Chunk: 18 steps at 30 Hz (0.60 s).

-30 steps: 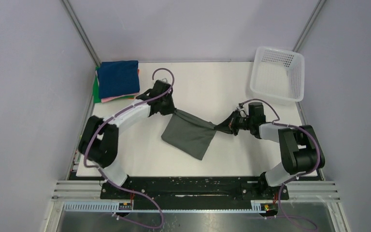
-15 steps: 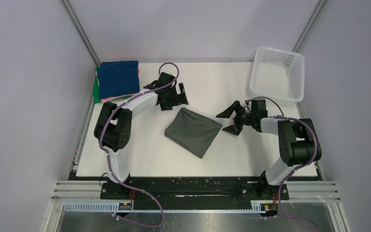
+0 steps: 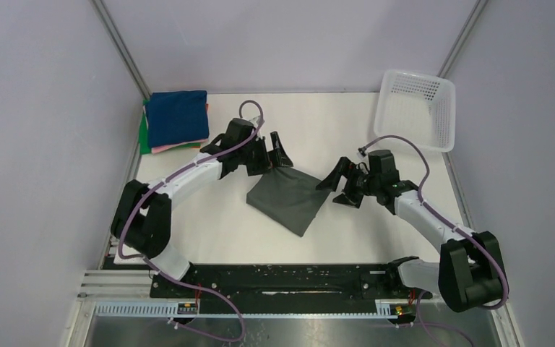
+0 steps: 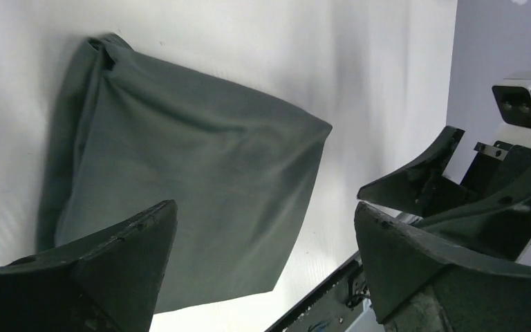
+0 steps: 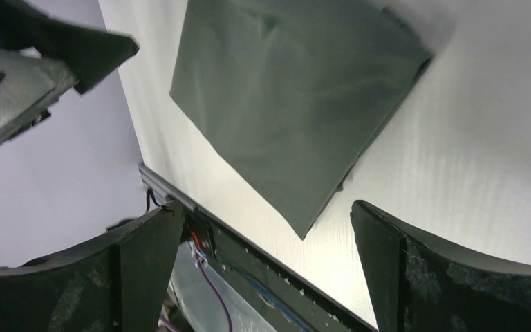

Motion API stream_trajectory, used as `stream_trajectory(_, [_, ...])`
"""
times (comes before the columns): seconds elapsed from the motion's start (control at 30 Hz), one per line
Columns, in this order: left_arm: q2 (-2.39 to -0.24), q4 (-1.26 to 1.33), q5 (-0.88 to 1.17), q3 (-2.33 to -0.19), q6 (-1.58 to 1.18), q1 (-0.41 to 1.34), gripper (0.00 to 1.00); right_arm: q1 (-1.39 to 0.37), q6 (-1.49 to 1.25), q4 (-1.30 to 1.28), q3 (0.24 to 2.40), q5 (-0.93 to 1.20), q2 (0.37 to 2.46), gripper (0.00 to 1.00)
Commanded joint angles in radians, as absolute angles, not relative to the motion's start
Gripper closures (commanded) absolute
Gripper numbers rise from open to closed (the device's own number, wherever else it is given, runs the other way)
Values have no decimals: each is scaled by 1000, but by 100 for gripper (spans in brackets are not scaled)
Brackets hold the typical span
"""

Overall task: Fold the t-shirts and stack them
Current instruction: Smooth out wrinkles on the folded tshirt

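Top external view is showing the folded dark grey-green cloth t-shirt lying on the white table between the left gripper and right gripper, both gaping, empty. Soft, light (probably floppy), it is inviting pinches at opposite corners.

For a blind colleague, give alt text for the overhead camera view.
A folded grey-green t-shirt lies on the white table; the left hand and right hand stand open on either side of it. A navy-topped stack of folded shirts sits far left, a white mesh basket far right.
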<state>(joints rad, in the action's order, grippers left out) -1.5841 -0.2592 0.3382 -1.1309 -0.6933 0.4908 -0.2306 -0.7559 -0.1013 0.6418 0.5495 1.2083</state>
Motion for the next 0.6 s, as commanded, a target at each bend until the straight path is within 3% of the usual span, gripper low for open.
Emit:
stream_trajectory(0.0, [-1657,-164,455,-1115,-724,491,1,-312,-758,-69,669,534,1269,1])
stream_trajectory(0.23, [-1849,-129,474,-1268,-739,489,1,-325,-748,-10,774,545,1474,0])
stream_trajectory(0.57, [-2048,-155,451,-1404,-754,446,1,-324,-646,-126,913,418,1649,1])
